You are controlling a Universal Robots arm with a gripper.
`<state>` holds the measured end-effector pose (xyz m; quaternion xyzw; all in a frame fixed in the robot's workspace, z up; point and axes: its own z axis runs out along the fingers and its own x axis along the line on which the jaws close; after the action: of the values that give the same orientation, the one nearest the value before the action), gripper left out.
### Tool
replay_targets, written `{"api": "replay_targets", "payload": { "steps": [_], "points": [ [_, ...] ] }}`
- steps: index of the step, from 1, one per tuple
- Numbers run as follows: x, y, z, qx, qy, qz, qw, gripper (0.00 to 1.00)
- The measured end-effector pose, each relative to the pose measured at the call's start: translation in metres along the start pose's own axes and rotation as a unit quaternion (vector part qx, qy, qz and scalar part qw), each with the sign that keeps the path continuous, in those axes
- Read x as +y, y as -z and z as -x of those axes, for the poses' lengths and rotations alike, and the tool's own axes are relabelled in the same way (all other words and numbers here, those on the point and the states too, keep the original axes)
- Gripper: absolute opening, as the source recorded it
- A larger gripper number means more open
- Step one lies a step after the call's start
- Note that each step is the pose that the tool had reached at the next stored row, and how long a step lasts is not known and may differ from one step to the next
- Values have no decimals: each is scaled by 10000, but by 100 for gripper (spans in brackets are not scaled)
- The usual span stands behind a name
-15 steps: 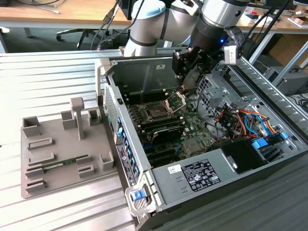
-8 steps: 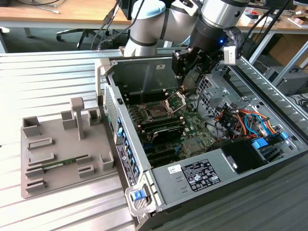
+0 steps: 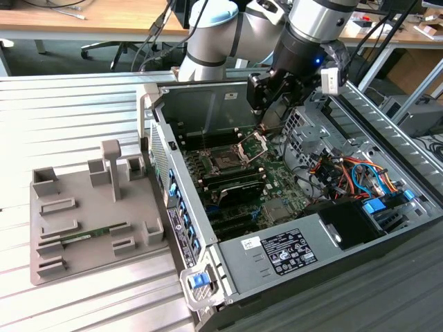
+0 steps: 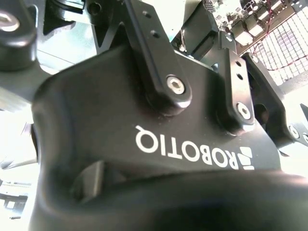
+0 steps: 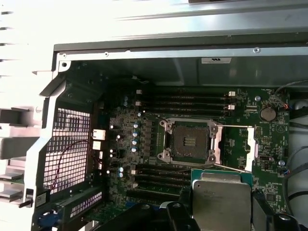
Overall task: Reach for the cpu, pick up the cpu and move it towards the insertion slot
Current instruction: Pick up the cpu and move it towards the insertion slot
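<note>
While the arm (image 3: 228,34) leans over the open computer case (image 3: 277,256) in the exterior view, its gripper (image 3: 266,111) hangs just above the motherboard, near the slot (image 3: 227,162), whose clamp frame (image 3: 255,144) stands raised. A grey tray (image 3: 83,214) lies outside the case, on the exterior view's left.

The second wrist view shows the gripper's black body (image 4: 144,144) and linkages close up.

The first wrist view shows the cpu (image 5: 222,199) clamped between the black fingers (image 5: 180,216), silver top showing, held near the slot (image 5: 188,140) but off to one side, not over it.
</note>
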<state>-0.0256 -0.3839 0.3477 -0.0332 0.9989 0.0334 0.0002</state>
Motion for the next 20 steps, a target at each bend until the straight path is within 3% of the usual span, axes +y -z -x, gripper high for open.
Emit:
{"api": "replay_targets", "payload": {
  "steps": [20],
  "points": [
    [-4, -66, 0, 0, 0, 1, 10000, 55]
  ]
}}
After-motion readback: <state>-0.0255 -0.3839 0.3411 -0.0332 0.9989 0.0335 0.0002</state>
